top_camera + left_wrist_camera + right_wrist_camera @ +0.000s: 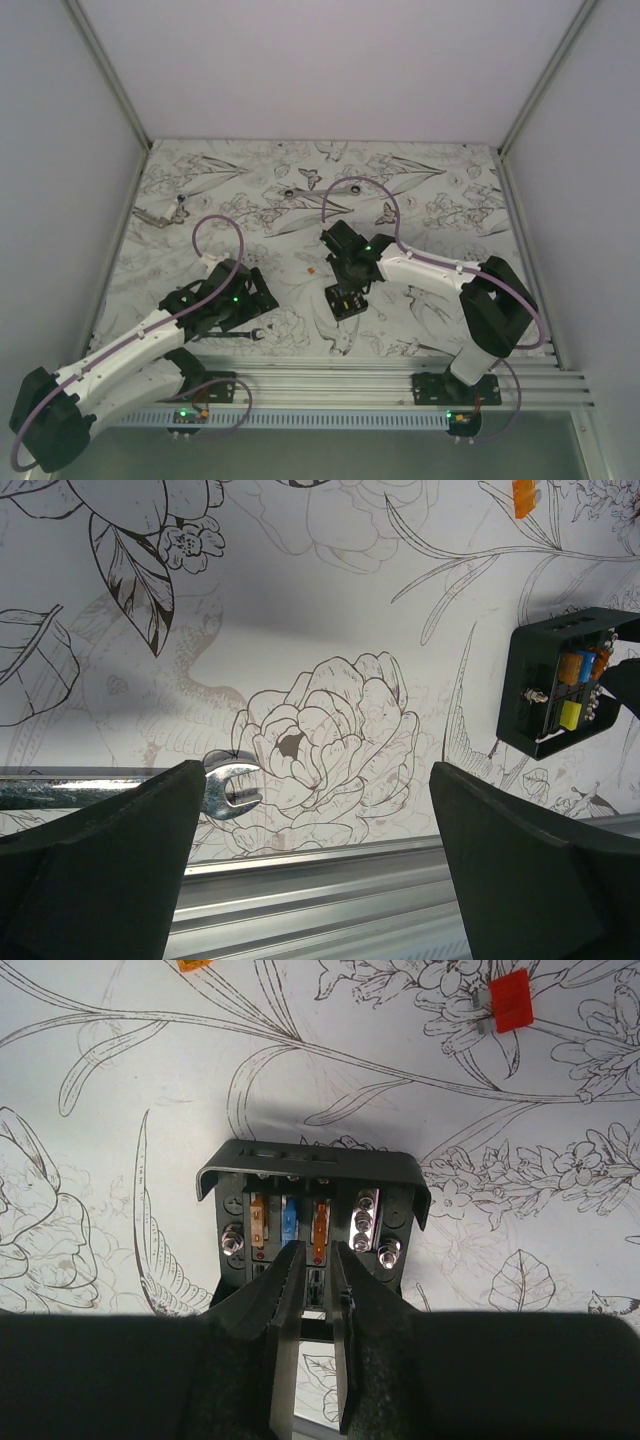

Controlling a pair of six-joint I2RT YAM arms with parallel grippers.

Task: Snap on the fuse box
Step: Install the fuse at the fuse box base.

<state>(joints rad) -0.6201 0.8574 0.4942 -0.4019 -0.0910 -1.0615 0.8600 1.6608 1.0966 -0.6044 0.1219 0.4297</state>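
Note:
The fuse box (346, 300) is a small black square box lying on the flower-print mat near the front middle. Its inside shows in the right wrist view, with orange and blue fuses and silver screws in the fuse box (315, 1210). My right gripper (318, 1250) hangs directly over it, jaws a narrow gap apart with nothing between them, tips beside the middle orange fuse. The left wrist view catches the fuse box (565, 685) at its right edge. My left gripper (317, 780) stands wide open and empty, low over the mat's front edge, left of the box.
A silver wrench (230, 785) lies by my left finger, along the aluminium rail (320, 880). A loose red fuse (511, 1000) and an orange piece (192, 963) lie beyond the box. Another wrench (160, 215) rests at the back middle. White walls enclose the mat.

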